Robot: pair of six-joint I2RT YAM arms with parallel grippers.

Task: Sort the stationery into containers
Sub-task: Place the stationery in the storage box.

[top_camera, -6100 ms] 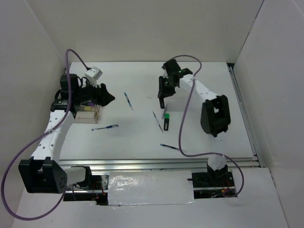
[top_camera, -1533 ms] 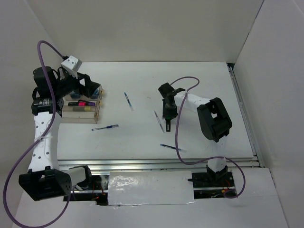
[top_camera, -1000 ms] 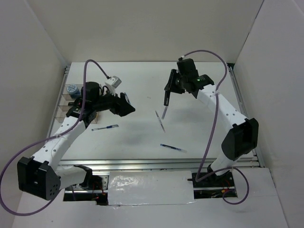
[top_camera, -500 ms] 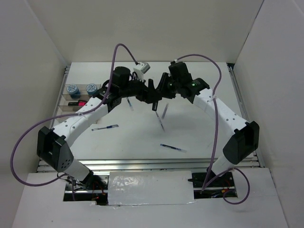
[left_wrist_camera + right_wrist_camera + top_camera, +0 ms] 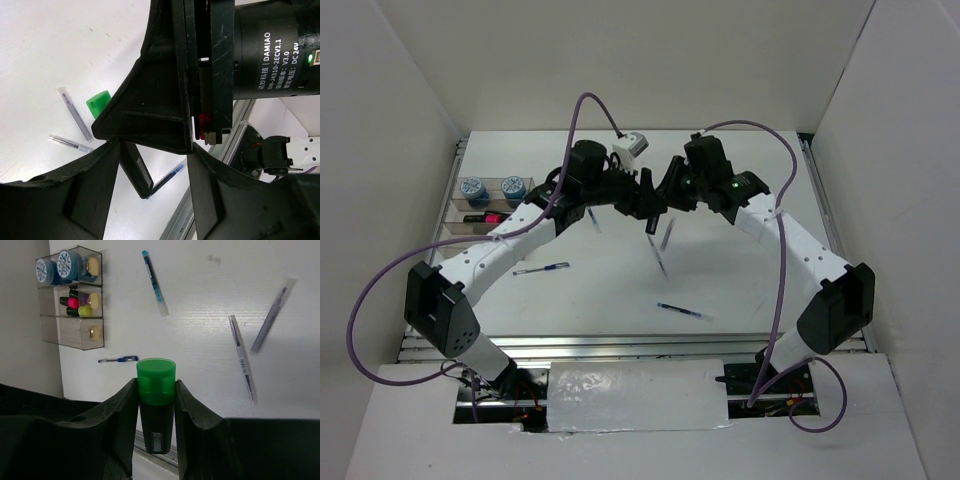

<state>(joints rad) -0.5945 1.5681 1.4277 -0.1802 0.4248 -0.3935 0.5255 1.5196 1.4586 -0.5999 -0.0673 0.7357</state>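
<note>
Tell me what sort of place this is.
Likely a robot lab's test cell, not an office: a white table boxed in by blank white panels, two arms bolted to a rail at its near edge, and pens and an organizer box laid out as props.

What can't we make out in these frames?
Left wrist: the right gripper covers the middle of the green highlighter; whether the left gripper touches it is unclear.
Top external: highlighter hidden where both grippers meet.
Right wrist: left gripper mostly out of frame.
All views: the pens' markings are too small.
</note>
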